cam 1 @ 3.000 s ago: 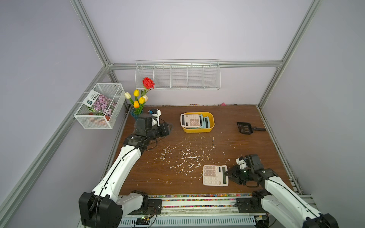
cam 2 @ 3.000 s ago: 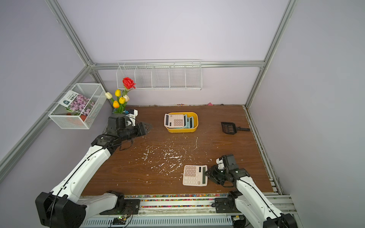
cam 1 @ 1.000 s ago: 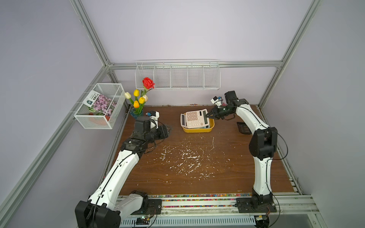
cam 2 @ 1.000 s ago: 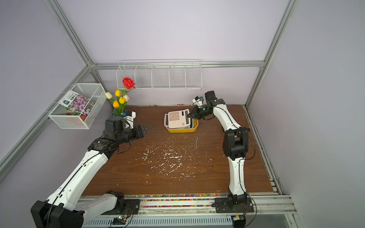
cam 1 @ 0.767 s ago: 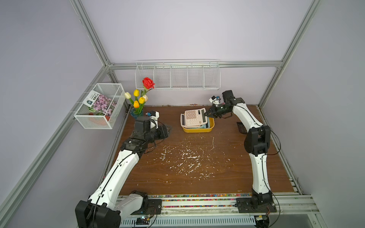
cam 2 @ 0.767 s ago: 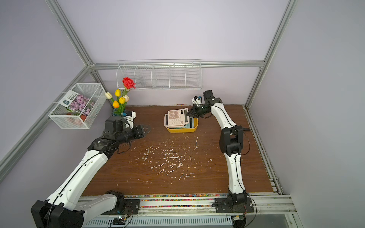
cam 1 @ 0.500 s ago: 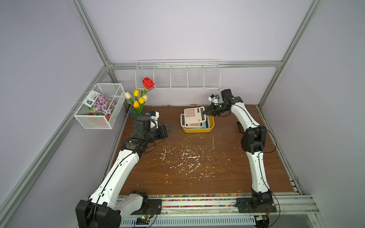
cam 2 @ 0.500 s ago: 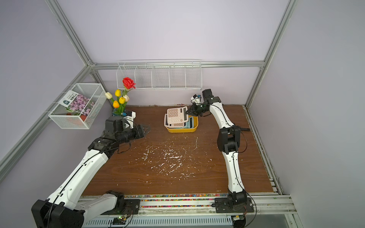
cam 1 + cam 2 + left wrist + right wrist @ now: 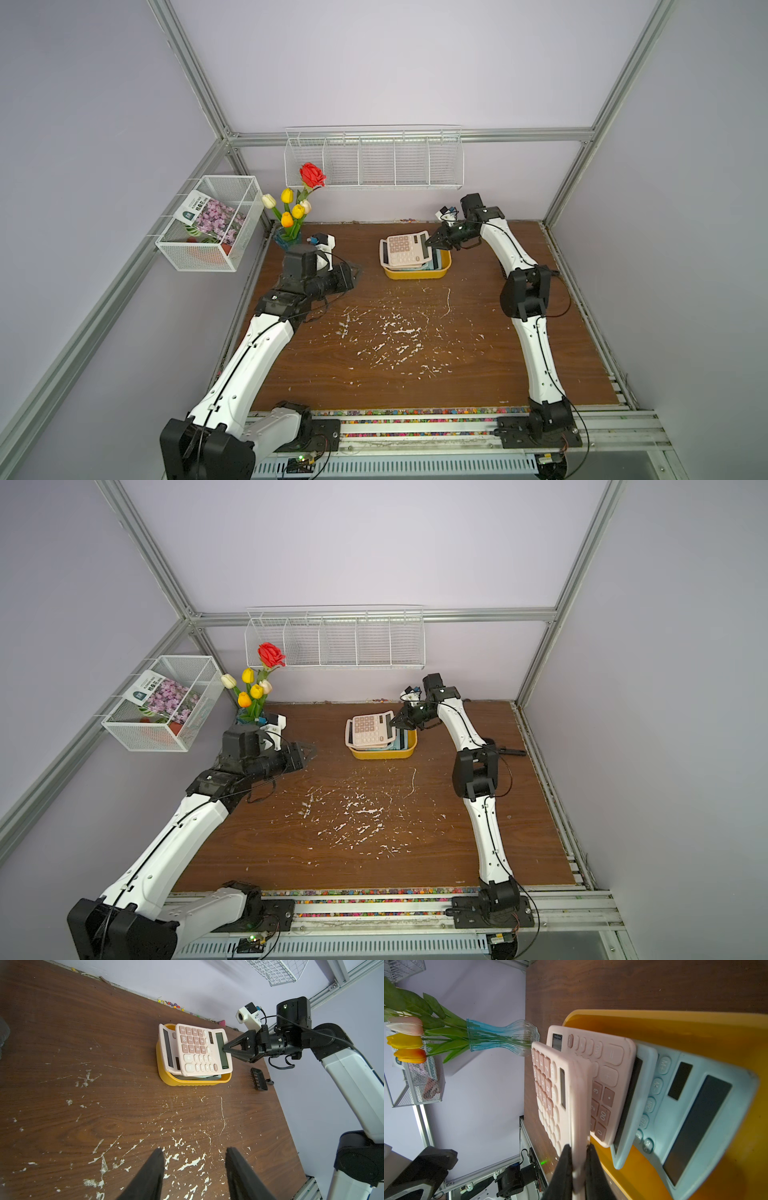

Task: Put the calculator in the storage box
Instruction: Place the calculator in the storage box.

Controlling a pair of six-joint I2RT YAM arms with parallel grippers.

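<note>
While its arm [image 9: 505,249] stretches far forward, the right hand [image 9: 432,242] pinches the calculator [image 9: 405,248] over the storage box [image 9: 415,274].

Both top views look steeply down from high over the near edge — whole table [image 9: 457,374] in frame. Left wrist view faces right toward the yellow storage box [image 9: 193,1082]; right wrist view, close over it, faces left.
</note>
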